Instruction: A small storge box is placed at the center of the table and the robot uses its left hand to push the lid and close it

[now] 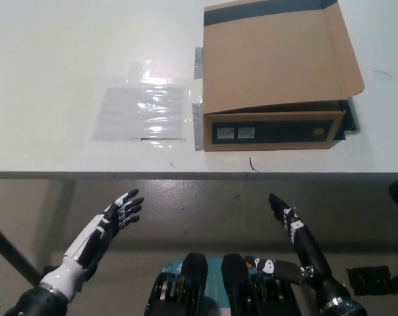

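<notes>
box (pixel 273 79) lid lies flat, looks closed | left hand (pixel 115 215) released, fingers spread, below near tabletop (pixel 67 72) edge | right hand (pixel 288 220) low, grip unclear | check seating before pressing
</notes>
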